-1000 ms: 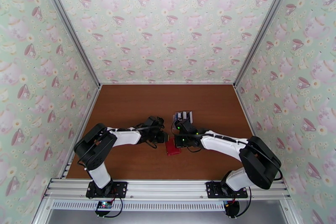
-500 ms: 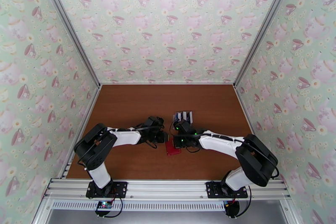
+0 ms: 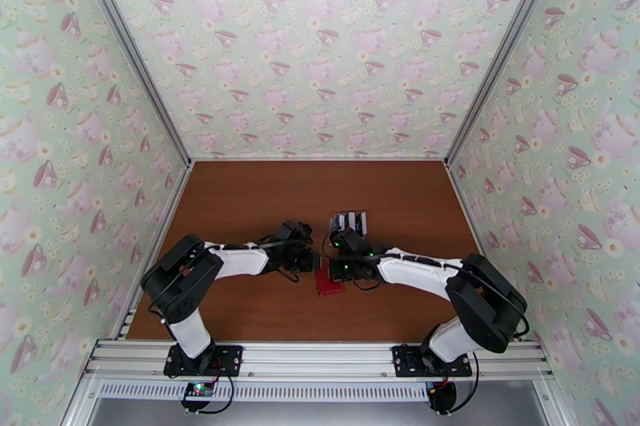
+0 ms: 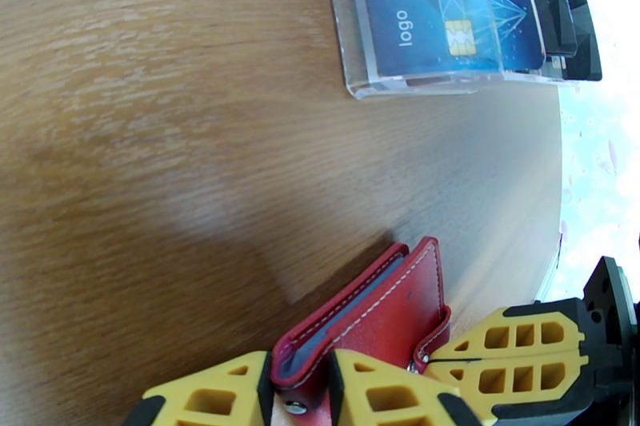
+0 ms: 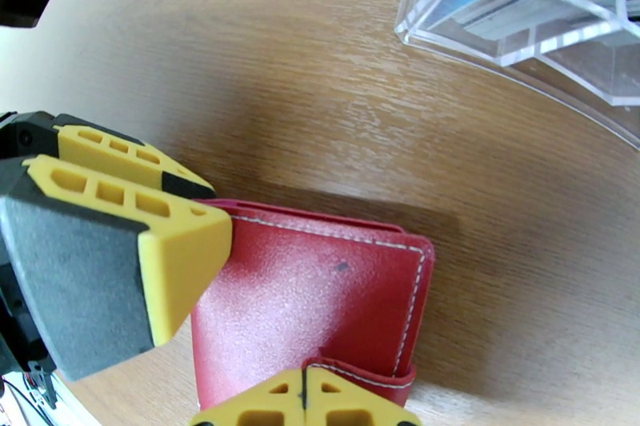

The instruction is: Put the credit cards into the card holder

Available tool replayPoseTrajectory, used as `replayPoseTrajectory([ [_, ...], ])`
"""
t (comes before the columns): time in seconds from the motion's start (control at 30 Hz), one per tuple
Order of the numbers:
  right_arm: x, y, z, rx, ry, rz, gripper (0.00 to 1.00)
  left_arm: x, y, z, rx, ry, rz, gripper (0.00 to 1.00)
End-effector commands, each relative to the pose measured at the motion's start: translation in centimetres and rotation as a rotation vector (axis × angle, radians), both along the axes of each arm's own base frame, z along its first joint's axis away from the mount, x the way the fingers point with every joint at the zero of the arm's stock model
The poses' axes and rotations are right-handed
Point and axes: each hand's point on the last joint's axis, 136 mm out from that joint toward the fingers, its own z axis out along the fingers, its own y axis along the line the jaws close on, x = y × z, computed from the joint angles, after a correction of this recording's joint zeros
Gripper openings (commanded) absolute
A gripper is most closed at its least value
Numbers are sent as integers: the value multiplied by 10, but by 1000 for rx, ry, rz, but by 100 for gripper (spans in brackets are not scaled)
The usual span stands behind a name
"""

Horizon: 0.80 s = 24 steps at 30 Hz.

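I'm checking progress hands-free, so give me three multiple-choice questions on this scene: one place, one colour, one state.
1. The card holder is: A black, B green, C red.
2. The credit cards are: A in the card holder, B in the clear rack, C under the card holder.
3. The left end effector is: A wide open, B shut on the card holder, C holding a card.
Answers: C, red leather shows; B, they stand in the rack; B, its fingers pinch the holder's edge.
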Motion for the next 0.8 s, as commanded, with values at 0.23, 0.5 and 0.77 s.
replayPoseTrajectory([
  [0.23, -20, -18, -37, -83, 88, -42, 0, -20, 14, -35, 77, 103, -6, 26],
  [0.5, -33, -28, -43, -93, 106, -62, 0, -18, 16, -36, 74, 109, 2, 26],
  [0.77, -49, -27, -52, -83, 101, -94, 0, -15, 17, -33, 79, 106, 5, 26],
])
